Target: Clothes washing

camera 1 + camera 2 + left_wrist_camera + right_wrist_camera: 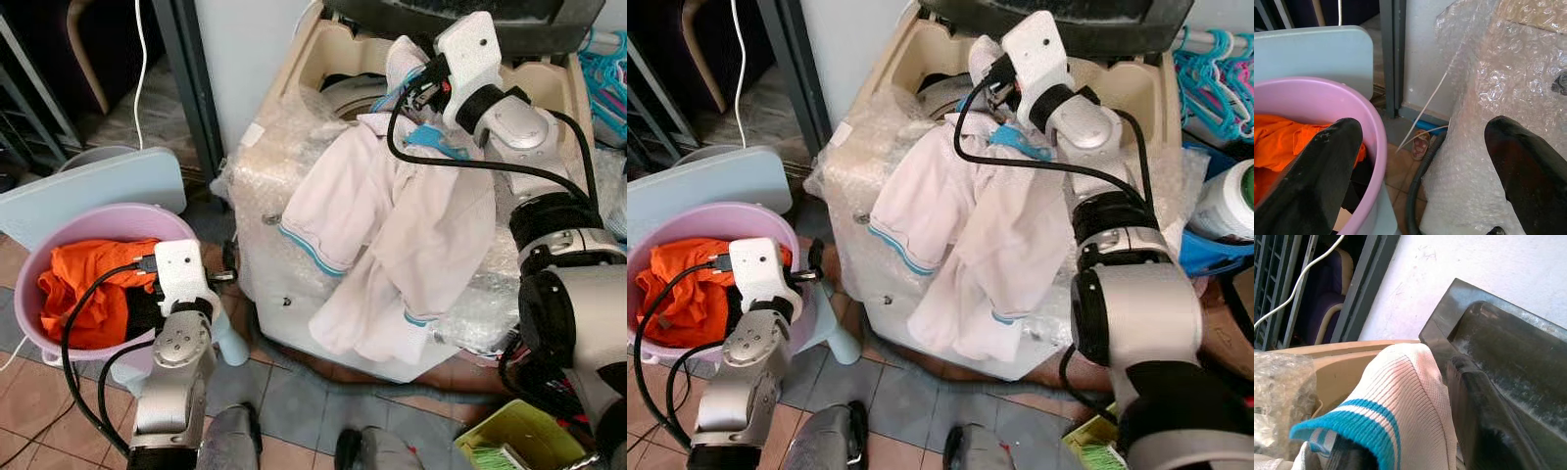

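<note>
Upper right: turquoise clothes hangers point(609, 70) bunched at frame edge. Lower right: yellow-green bin point(507, 437) on tiled floor point(294, 416). Left: pale blue board point(93, 189) standing. Upper left: white cable point(143, 61) hanging.

White shirt point(392, 235) covers the washing machine's point(294, 294) front and much of its drum opening; one of the right pincer's point(1415, 431) fingertips vanishes beneath the ribbed collar.
</note>
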